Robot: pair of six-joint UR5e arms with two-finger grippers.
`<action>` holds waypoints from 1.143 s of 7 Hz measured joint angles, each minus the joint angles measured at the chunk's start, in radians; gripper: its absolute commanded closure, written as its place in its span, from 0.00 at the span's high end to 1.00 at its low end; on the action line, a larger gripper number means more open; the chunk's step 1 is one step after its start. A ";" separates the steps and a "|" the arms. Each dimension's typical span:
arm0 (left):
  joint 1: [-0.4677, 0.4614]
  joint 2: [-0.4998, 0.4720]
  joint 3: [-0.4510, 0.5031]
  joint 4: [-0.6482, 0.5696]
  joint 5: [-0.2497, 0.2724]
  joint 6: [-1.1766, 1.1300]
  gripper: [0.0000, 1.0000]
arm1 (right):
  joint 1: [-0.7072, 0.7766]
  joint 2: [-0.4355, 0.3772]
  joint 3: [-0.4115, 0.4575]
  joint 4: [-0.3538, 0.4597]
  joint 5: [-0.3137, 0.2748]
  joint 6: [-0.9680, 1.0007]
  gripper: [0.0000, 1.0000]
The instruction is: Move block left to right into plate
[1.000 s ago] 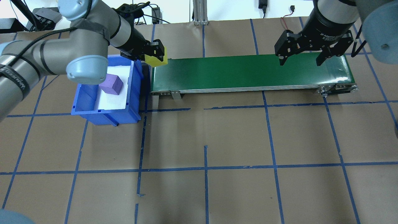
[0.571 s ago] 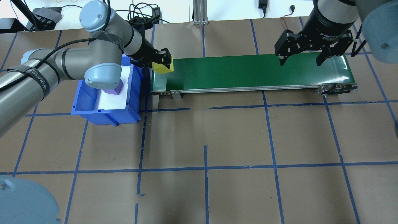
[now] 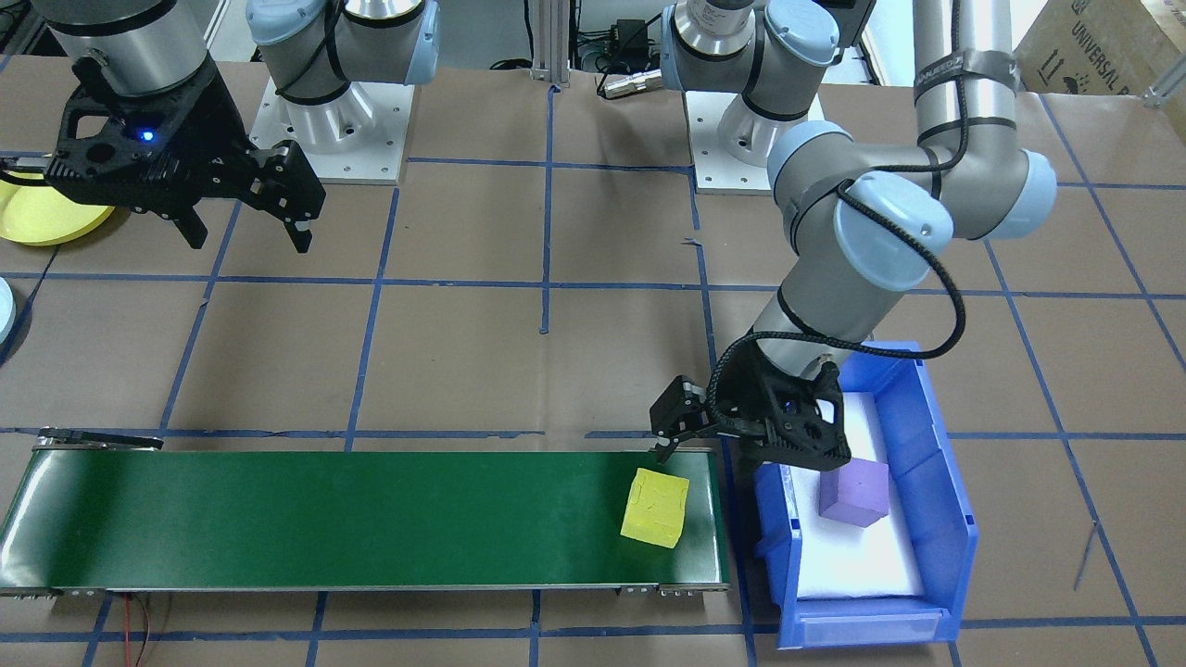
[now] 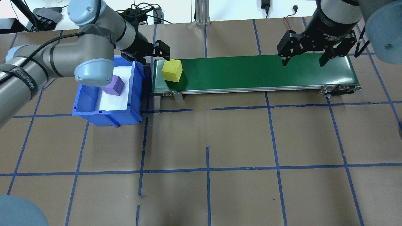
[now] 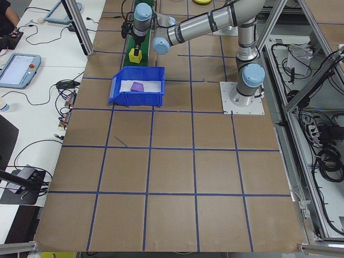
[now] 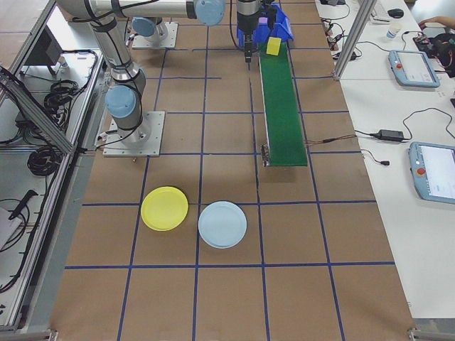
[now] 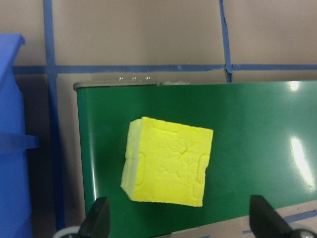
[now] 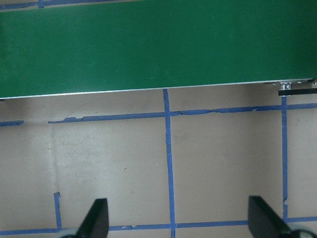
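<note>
Yellow block (image 4: 171, 70) lies freed near the belt (image 4: 251, 73) edge — it could be missed downstream; both jaws are spread, empty.

Bright, even overhead light fills the workspace, leaving only soft, short shadows. Specular glare streaks the green conveyor belt (image 7: 257, 148) in the left wrist view, with a paler sheen on its right end in the overhead view. A yellow block (image 4: 172, 70) casts a small dark shadow on the belt. All views are sharp except the wrist views, where the dark fingertips (image 7: 96, 220) blur at the lower edge.
</note>
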State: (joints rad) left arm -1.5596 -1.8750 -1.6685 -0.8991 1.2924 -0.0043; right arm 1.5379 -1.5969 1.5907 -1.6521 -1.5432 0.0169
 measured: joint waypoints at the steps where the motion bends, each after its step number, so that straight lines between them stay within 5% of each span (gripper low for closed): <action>1: 0.048 0.042 0.005 -0.060 -0.001 0.037 1.00 | 0.000 0.000 0.000 0.000 0.000 0.000 1.00; 4: 0.187 0.050 0.004 -0.108 0.001 0.297 1.00 | 0.000 0.000 0.000 0.000 -0.001 -0.002 1.00; 8: 0.208 -0.047 0.005 -0.096 0.111 0.524 1.00 | -0.048 0.006 -0.003 0.001 0.001 -0.010 1.00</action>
State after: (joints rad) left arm -1.3520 -1.9218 -1.6638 -0.9954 1.4031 0.5193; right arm 1.4896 -1.5905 1.5876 -1.6513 -1.5422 0.0073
